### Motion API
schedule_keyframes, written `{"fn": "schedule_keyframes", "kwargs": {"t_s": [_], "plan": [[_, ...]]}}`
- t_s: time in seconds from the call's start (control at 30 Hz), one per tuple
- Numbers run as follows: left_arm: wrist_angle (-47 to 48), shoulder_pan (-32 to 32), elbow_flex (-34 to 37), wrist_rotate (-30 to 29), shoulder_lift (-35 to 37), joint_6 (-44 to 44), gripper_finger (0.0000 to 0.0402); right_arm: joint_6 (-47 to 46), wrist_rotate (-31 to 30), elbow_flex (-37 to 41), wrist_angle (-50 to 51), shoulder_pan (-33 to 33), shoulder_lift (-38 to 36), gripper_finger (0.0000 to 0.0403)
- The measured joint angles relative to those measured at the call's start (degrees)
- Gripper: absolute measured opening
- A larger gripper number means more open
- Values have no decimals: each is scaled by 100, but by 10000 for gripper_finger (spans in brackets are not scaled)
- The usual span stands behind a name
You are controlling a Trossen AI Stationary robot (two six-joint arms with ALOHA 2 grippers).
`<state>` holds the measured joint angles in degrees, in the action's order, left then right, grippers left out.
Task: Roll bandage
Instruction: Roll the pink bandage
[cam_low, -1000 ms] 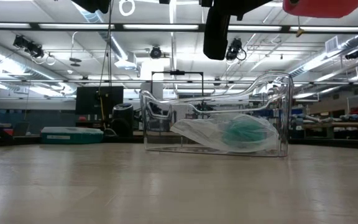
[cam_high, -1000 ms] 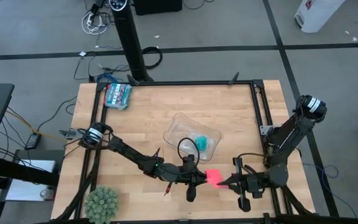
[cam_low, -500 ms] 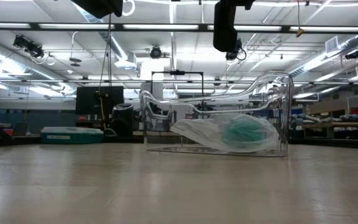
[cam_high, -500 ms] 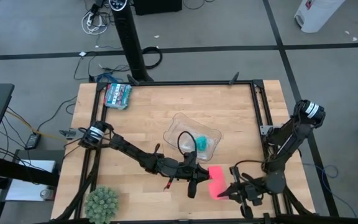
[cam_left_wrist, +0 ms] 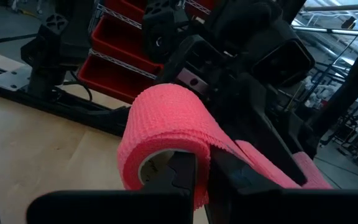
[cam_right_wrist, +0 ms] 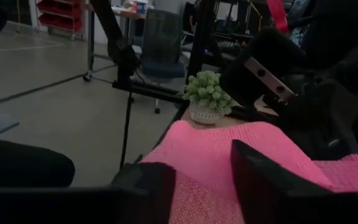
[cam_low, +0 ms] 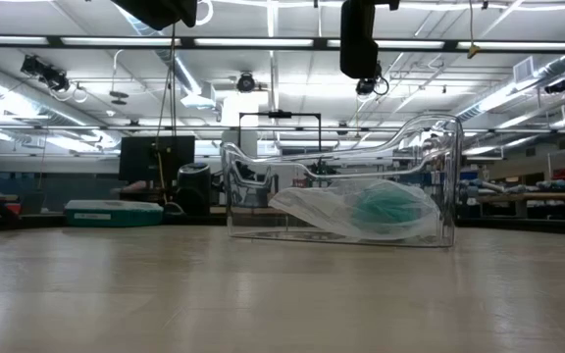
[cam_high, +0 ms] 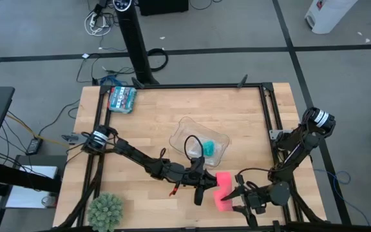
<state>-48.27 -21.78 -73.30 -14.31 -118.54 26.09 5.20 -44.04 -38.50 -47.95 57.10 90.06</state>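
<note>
your left gripper [cam_high: 201, 187] sits near the table's [cam_high: 147, 122] front edge, pinched tight on the wall of the bandage [cam_high: 222, 190] roll, one finger [cam_left_wrist: 182, 177] inside the core. the pink roll hangs between both grippers, above the wood, in front of the clear tray [cam_high: 184, 132]. its loose strip runs from the roll toward your right gripper [cam_high: 239, 196], long axis roughly front to back, sagging forward. your right gripper's fingers [cam_right_wrist: 260, 177] stand apart on either side of that strip.
</note>
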Motion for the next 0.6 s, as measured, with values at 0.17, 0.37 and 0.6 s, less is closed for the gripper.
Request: {"fn": "schedule_keyframes", "kwargs": {"t_s": [0.17,0.37,0.6], "plan": [[2,0,0,0,0,-2,28,-54,1,-2,19,0,0,219],[2,0,0,-2,0,-4,28,-54,2,0,72,2,0,247],[-18,9,0,-4,0,-2,28,1093,-1001,-250,141,328,-30,240]]}}
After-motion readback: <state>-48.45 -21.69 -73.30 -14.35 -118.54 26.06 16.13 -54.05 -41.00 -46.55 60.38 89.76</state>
